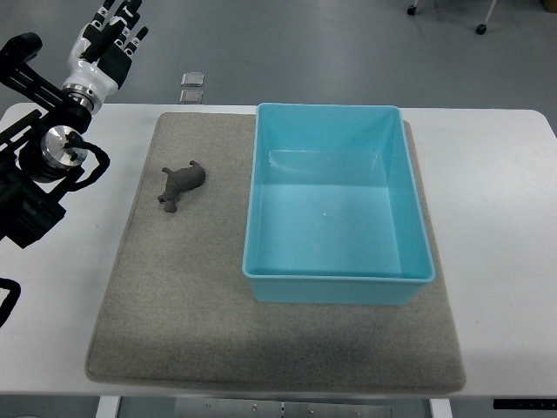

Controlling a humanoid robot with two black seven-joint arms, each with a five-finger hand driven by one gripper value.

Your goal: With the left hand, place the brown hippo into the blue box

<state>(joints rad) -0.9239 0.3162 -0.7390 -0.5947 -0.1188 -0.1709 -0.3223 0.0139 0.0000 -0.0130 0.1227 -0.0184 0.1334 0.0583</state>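
From where I stand, the left hand [109,39] is up at the far left corner, past the counter's [500,226] edge, its black-and-white fingers [130,35] stretched out straight and loosely apart, holding nothing. Its arm runs down the left side of the view.

Moving right, the brown hippo [180,185] lies on the grey mat [174,322], near the mat's left side, well apart from the hand and just left of the blue box [335,283]. It seems to be on its side, though that's hard to make out. The box sits on the mat's right part and looks empty.

So I'd say the job hasn't begun: this is the reach step. The hand needs to come down and rightward over the hippo, close around its body, then lift and carry it over the box's near wall. No right hand shows.
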